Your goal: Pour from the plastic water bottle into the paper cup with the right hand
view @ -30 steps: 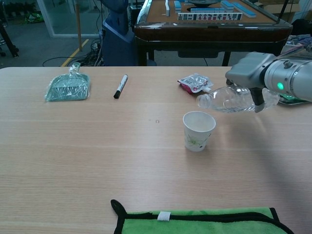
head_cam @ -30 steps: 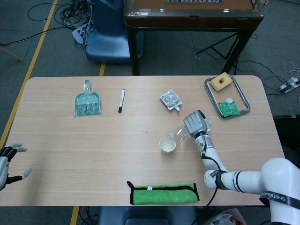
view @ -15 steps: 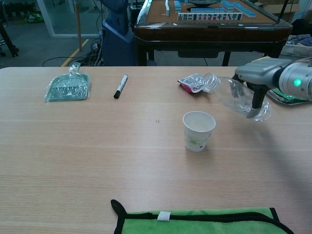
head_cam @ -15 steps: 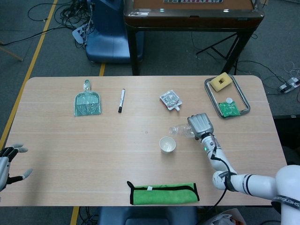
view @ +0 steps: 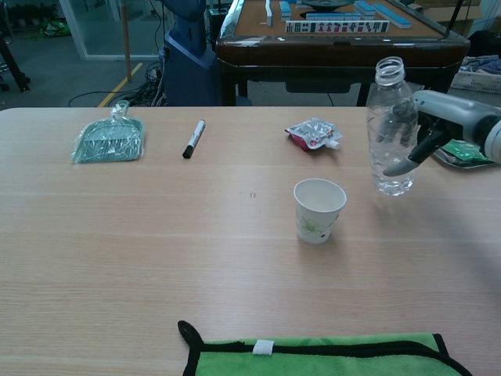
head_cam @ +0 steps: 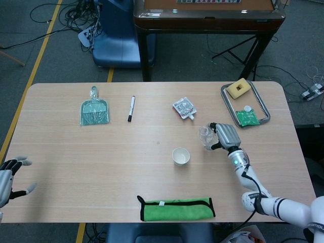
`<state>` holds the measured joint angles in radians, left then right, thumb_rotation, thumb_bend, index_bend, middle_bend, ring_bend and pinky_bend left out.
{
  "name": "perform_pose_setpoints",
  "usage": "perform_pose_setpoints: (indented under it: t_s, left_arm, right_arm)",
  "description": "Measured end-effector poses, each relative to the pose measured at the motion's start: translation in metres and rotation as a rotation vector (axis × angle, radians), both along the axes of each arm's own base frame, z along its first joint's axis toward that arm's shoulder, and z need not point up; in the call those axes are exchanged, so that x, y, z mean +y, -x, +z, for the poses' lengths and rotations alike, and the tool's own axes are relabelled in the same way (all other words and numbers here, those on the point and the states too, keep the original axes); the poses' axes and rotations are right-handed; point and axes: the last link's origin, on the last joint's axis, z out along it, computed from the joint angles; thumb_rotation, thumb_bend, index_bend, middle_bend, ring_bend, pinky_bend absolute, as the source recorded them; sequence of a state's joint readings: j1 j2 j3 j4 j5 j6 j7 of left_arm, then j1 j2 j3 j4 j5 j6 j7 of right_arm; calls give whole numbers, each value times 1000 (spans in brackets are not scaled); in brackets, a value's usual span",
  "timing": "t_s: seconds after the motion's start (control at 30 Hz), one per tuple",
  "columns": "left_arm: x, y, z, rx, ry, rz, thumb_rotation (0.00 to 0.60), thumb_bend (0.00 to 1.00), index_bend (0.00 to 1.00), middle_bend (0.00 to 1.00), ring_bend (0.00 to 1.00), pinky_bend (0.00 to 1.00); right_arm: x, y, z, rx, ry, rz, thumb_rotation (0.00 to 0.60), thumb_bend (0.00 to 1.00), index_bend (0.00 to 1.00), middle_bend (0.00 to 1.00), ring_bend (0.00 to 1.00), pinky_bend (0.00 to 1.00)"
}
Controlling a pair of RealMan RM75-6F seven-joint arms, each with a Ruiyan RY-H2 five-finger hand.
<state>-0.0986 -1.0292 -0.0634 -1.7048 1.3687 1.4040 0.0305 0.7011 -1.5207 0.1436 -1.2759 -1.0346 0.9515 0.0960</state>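
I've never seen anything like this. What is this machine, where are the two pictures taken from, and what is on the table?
It is a two-armed robot steered by a person. One camera looks down from its head, the other looks forward from its chest. Its right robot hand holds a clear plastic water bottle upright beside a paper cup. Its left robot hand hangs open off the table edge. Also there: a marker, a green cloth, a green dustpan in a bag, a snack packet and a metal tray.
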Motion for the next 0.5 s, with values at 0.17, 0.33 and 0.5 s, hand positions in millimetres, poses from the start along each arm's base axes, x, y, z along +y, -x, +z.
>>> perform_pose_setpoints:
  t_s: [0.17,0.33,0.5]
  left_arm:
    - [0,0,-1,3,4,3,600,147,340,233,231,472]
    - [0,1,-2,4,9,7,600,147,340,233,231,472]
    - [1,1,-2,7,11,8,600,147,340,233,231,472]
  right_arm:
    - [3,16,-6,-130,25,-30,600,118,622,627,495,488]
    - [4,34,-14,-237,47,-73,600,118,622,625,495,488]
    - [5,47,-23,-254,62,-78,600,119,622,620,495,488]
